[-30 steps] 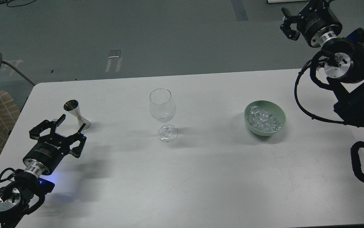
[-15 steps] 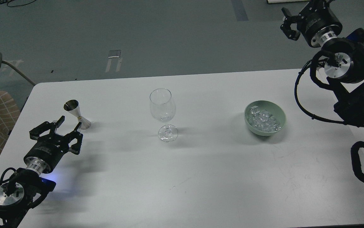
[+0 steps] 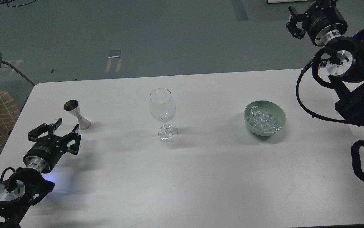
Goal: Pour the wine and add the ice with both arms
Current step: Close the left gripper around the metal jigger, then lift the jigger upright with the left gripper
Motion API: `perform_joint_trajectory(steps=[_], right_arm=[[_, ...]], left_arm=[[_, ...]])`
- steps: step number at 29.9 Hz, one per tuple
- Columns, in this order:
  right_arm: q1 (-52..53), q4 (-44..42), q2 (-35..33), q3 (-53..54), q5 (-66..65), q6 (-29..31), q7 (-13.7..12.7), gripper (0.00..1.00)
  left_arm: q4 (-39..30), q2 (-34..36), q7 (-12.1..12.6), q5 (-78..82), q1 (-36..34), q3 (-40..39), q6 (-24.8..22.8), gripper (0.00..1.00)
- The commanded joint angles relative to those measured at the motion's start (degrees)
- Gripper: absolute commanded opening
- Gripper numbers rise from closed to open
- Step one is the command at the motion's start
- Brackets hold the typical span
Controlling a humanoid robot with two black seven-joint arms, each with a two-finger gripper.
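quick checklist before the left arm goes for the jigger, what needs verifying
1. Left pincer open and empty: ok.
2. Small steel hourglass-shaped jigger upright, just beyond that pincer, untouched: ok.
3. Clear stemmed wine glass upright mid-table: ok.
4. Liquid in the jigger: cannot tell.
5. Pale green bowl holds clear ice cubes: ok.
6. Right pincer raised far from the table; open or shut: cannot tell.

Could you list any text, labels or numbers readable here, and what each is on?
None can be read.
Left gripper: pale print on its body, too blurred.
Right gripper: white lettering on its body, too small.
Jigger, glass, bowl: no marks.
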Motion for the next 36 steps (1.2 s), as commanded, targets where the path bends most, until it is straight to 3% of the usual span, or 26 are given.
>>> perform_joint_trajectory(steps=[1, 17, 22, 36], right_arm=[[-0.18, 0.00, -0.37, -0.05, 0.01, 0.00, -0.01, 1.00], [-0.53, 0.09, -0.72, -0.05, 0.01, 0.09, -0.01, 1.00], [-0.62, 0.09, -0.54, -0.05, 0.01, 0.09, -0.01, 1.00], [-0.70, 0.00, -0.54, 0.04, 0.01, 0.09, 0.08, 1.00]], left_arm=[[0.92, -0.44, 0.77, 0.01, -0.58, 0.03, 0.26, 0.59], [8.30, -3.60, 1.91, 0.01, -6.20, 0.12, 2.11, 0.62], [13.65, -5.89, 2.00, 0.01, -9.18, 0.55, 2.11, 0.62], [17.53, -7.03, 2.70, 0.10, -12.00, 0.73, 2.28, 0.66]])
